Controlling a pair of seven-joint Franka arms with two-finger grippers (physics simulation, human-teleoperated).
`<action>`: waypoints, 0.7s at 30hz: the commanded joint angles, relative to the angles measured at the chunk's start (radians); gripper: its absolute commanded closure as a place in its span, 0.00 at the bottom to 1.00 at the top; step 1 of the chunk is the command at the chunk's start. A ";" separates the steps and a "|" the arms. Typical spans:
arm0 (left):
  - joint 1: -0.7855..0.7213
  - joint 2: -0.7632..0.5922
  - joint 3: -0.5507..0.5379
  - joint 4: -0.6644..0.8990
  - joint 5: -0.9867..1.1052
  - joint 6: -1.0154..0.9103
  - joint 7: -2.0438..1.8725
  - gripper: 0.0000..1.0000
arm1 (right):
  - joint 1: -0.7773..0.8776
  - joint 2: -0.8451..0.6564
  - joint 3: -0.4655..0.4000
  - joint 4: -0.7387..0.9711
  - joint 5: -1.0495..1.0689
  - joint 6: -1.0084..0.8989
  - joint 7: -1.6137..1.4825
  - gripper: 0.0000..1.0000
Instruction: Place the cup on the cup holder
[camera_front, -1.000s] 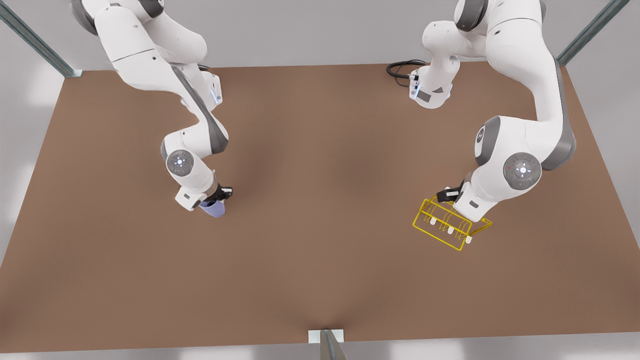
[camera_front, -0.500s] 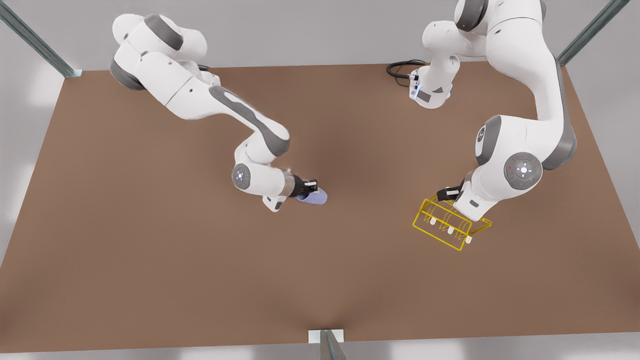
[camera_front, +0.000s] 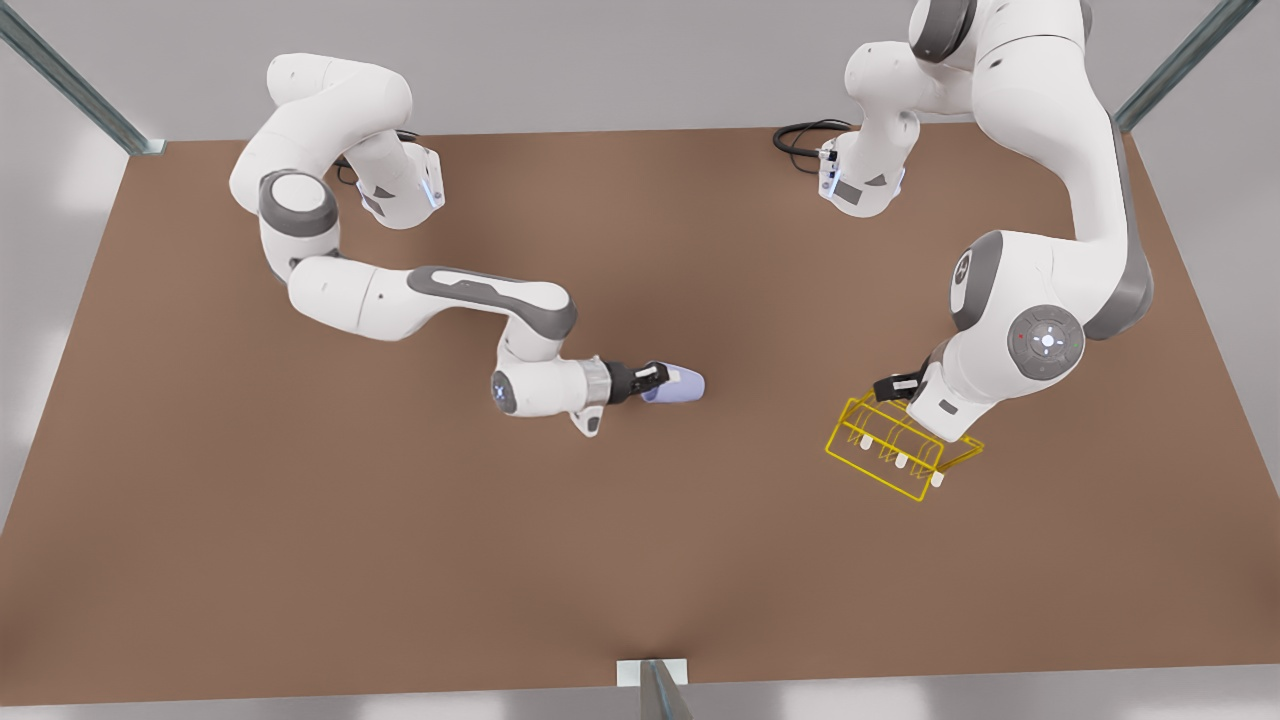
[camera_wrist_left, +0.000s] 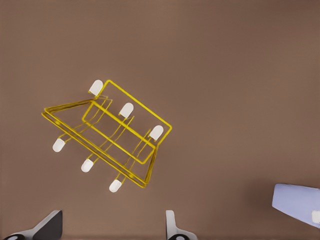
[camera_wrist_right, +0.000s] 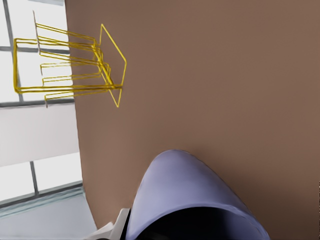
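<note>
Cup (camera_front: 678, 385) in right gripper (camera_front: 655, 378), mid-table (camera_front: 300, 520).

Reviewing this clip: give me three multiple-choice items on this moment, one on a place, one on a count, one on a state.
1. Where is the cup holder in the front view?
A. On that view's right
B. On that view's left
C. At the far edge

2. How many white peg caps does the left wrist view show on it?
A. Two
B. Four
C. Six

3. How is the cup being carried?
A. Standing on the table
B. Gripped by the right gripper, lying sideways
C. Hung on a peg

A: it sits under the left gripper, whose fingers are apart. C: two rows of three. B: the fingers clamp it, pointing at the rack.
</note>
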 joint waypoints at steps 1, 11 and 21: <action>0.000 -0.001 0.000 0.000 0.001 -0.001 0.003 0.00 | 0.010 0.014 0.003 0.000 -0.097 0.014 0.168 0.79; 0.000 -0.001 0.000 0.000 0.001 -0.001 0.003 0.00 | 0.070 0.197 0.098 0.196 -0.241 0.002 0.277 0.79; -0.009 -0.001 0.001 -0.003 -0.001 -0.001 -0.002 0.00 | 0.093 0.260 0.112 0.258 -0.344 -0.018 0.255 0.51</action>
